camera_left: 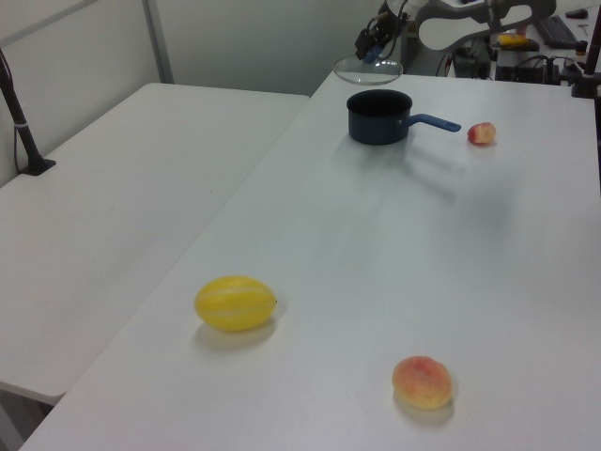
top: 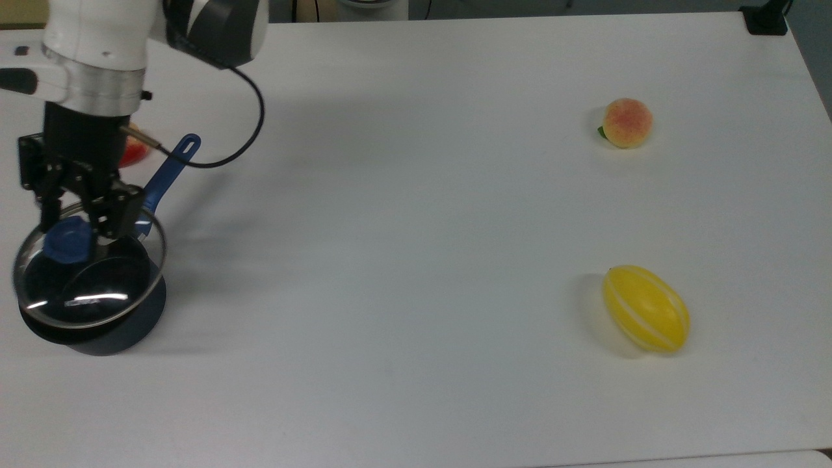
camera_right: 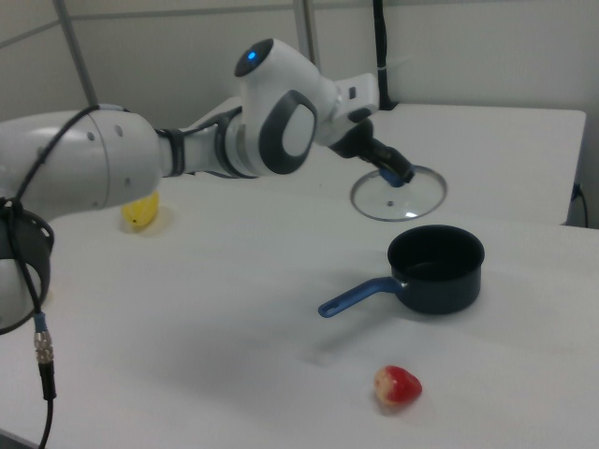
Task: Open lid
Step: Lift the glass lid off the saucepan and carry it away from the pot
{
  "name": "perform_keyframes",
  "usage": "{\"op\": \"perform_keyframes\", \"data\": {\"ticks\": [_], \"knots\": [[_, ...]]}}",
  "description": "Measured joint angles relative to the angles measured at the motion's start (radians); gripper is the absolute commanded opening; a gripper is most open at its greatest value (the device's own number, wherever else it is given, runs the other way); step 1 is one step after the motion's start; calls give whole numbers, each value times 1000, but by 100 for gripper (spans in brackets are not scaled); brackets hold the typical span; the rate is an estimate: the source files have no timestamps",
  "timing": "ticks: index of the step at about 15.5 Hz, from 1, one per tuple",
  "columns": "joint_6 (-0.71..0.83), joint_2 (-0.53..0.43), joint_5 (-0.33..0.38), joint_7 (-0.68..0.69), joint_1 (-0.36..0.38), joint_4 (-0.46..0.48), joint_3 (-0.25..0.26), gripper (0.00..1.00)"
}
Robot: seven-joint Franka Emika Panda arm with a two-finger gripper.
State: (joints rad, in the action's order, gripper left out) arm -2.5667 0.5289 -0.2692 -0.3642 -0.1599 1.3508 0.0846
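The lid (top: pixel 120 286), a clear glass disc with a silver rim and a blue knob (top: pixel 67 239), hangs in the air above the dark blue saucepan (top: pixel 123 333). My gripper (top: pixel 71 229) is shut on the knob from above. In the left view the lid (camera_left: pixel 368 69) floats well clear of the open saucepan (camera_left: pixel 379 117), with the gripper (camera_left: pixel 374 43) over it. In the right view the lid (camera_right: pixel 412 201) hangs tilted behind the saucepan (camera_right: pixel 436 268), held at its knob by the gripper (camera_right: pixel 397 175). The pan's blue handle (top: pixel 167 177) points away from the pot.
A small red fruit (camera_right: pixel 398 386) lies near the pan handle. Far across the table lie a peach (top: pixel 626 123) and a yellow striped melon (top: pixel 646 308). A second white table (camera_left: pixel 113 188) stands beside this one at the left view's left.
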Motion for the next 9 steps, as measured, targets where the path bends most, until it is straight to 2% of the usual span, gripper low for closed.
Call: {"op": "perform_keyframes", "data": {"ticks": [5, 9], "knots": [[180, -135, 0, -3, 9, 111, -126, 2], [299, -207, 0, -3, 9, 188, -223, 2]]}}
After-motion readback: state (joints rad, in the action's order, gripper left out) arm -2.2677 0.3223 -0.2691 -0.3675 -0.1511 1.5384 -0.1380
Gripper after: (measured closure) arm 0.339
